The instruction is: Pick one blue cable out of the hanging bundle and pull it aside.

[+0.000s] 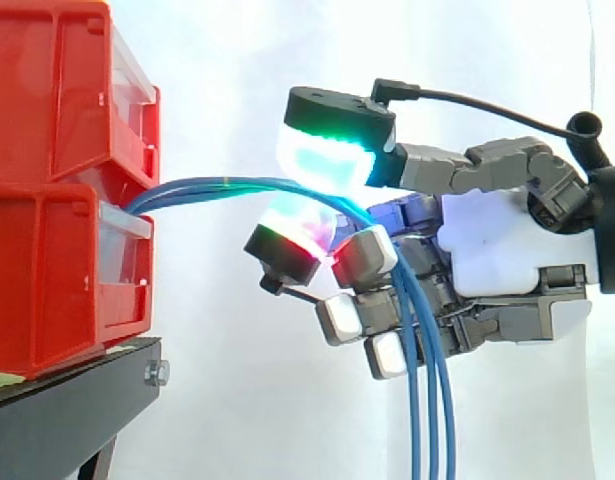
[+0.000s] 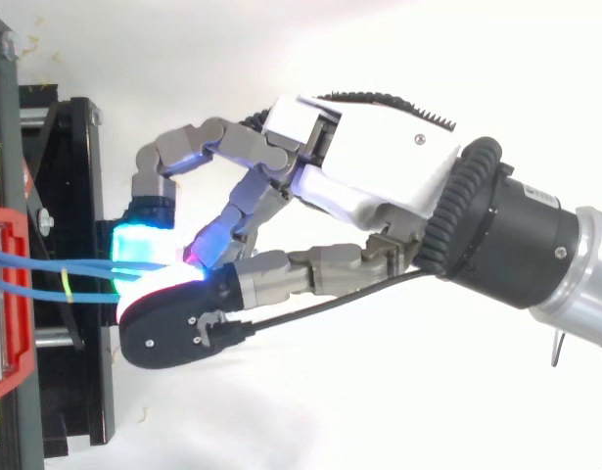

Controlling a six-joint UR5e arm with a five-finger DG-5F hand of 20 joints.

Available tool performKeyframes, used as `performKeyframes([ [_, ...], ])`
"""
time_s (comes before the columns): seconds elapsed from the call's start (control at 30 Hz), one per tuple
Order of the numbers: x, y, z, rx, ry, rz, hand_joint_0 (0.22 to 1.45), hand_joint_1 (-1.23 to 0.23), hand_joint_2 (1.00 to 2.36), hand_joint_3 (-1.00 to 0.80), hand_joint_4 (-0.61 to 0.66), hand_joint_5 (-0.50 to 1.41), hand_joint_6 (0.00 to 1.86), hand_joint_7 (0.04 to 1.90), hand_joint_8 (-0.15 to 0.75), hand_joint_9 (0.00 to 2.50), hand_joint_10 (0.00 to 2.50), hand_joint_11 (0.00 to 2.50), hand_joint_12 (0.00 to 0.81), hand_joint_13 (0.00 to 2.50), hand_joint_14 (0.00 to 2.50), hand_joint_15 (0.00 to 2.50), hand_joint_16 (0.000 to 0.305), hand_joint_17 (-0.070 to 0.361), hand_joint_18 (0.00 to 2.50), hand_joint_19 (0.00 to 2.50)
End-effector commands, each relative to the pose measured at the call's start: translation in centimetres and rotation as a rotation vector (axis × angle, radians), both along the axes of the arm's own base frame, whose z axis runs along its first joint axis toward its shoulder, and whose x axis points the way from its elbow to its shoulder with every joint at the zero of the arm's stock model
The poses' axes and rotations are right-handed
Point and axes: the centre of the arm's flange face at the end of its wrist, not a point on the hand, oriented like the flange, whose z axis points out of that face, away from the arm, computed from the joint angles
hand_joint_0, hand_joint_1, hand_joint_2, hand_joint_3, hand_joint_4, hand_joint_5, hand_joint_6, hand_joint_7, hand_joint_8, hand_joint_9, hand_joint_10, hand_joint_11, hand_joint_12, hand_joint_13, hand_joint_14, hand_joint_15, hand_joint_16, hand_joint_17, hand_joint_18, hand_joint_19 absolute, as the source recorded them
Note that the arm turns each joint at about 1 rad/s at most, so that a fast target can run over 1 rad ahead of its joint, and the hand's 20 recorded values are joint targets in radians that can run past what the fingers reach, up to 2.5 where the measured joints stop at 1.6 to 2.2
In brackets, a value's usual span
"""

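Side view: I count two stacked red bins (image 1: 57,180) at left and at least three blue cables (image 1: 430,400) arcing to centre, my hand (image 1: 487,250) curled closed round them; top view shows pads (image 2: 139,243) pinching them.

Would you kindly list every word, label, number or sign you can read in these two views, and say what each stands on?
None: no legible text shows on the red bins, their clear fronts, the black stand, the blue cables or the hand.
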Motion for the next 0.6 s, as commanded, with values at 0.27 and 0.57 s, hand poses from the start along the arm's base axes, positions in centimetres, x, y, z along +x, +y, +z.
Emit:
performKeyframes([
  [0.27, 0.0, -0.48, 0.02, 0.013, -0.005, -0.005, 0.56, -0.91, 1.0, -0.5, -0.03, -0.08, 0.93, 1.3, 0.313, 1.43, 0.02, 1.01, 0.318, 1.16, 0.03, 0.74, 0.046, 0.104, 1.06, 0.68],
  [0.57, 0.04, -0.71, 0.01, 0.017, -0.006, 0.004, 0.45, -0.75, 1.0, -0.5, -0.02, -0.05, 0.88, 1.18, 0.335, 1.47, 0.02, 0.94, 0.355, 1.21, 0.02, 0.73, 0.054, 0.122, 1.14, 0.68],
])
